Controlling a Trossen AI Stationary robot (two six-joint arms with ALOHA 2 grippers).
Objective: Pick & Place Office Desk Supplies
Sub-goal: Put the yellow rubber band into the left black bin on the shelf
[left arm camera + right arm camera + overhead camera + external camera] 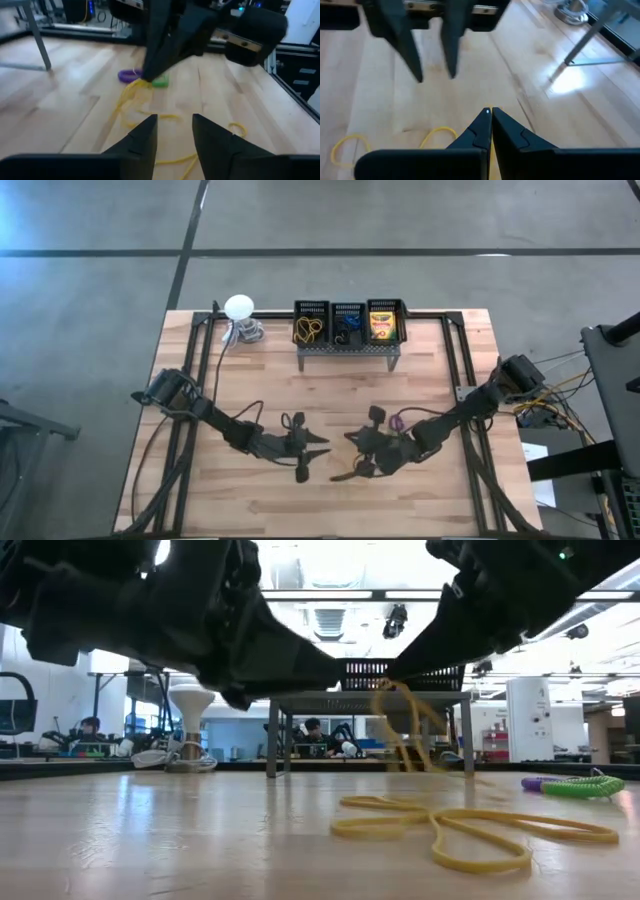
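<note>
From above, both arms reached toward the middle of the tabletop, probably because the loose supplies lay there. The left claw faced the right claw across a small gap. At the far edge, the grey perforated stand already held yellow bands, something blue and a crayon box, which suggests the sorting was partly done.

At table level, yellow rubber bands lay flat in front, one strand rising to the dark claw tip above. A purple-and-green coil rested apart at the right.

The left wrist camera showed the left claw with its fingers moderately apart, empty, aimed at the bands that hung from the right claw's tip.

The right wrist camera showed the right claw pressed together, evidently pinching a rubber band, with the left arm's spread fingers beyond.
</note>
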